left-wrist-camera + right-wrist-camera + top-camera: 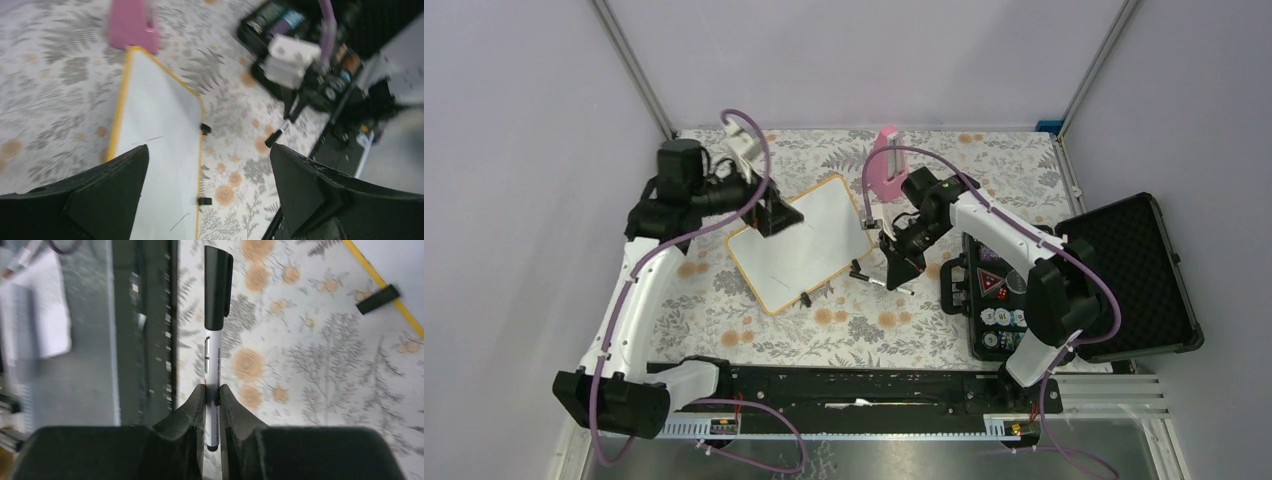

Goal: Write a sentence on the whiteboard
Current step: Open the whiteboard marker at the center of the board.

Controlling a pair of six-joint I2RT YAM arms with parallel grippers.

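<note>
The whiteboard [804,245] lies flat at the middle of the table, white with an orange rim and two small black feet; it also shows in the left wrist view [160,135]. It bears only a few faint stray strokes, and no sentence shows on it. My left gripper [776,216] is open and empty, above the board's far left edge. My right gripper [898,268] is shut on a capped marker [216,335], white with a black cap, held just right of the board's near right edge. The marker also shows in the top view [871,275].
An open black case [1084,285] with small items stands at the right. A pink object [886,160] stands behind the board. A floral cloth [724,300] covers the table. A black rail [864,385] runs along the near edge.
</note>
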